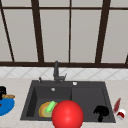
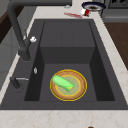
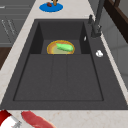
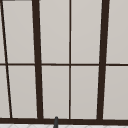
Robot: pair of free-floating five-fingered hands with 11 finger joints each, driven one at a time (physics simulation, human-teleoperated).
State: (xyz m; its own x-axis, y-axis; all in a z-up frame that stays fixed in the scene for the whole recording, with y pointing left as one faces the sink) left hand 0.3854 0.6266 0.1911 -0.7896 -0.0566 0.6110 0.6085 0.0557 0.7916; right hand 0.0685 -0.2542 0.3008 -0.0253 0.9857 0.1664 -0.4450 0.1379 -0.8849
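A big red ball (image 1: 67, 114) hangs at the sink's front edge, close to the front camera, and neither hand touches it. My right hand (image 1: 101, 111) floats over the sink's right front corner with relaxed fingers hanging down, holding nothing. My left hand (image 1: 2, 91) is cut off at the picture's left edge, just above a blue plate (image 1: 6, 106) (image 3: 51, 8) with small food items. In the left basin lies a yellow-rimmed brown plate (image 1: 43, 111) (image 2: 77, 91) (image 3: 51, 48) with a green oblong item (image 1: 50, 106) (image 2: 62, 83) (image 3: 64, 47) on it.
The black sink (image 1: 87, 97) has a dark faucet (image 1: 56, 71) (image 2: 17, 27) at its back rim. On the right counter lie a red strip (image 1: 116, 105) (image 3: 35, 119) and a red-and-white item (image 1: 121, 114) (image 2: 85, 12). A dark-rimmed plate (image 2: 93, 6) sits beyond them.
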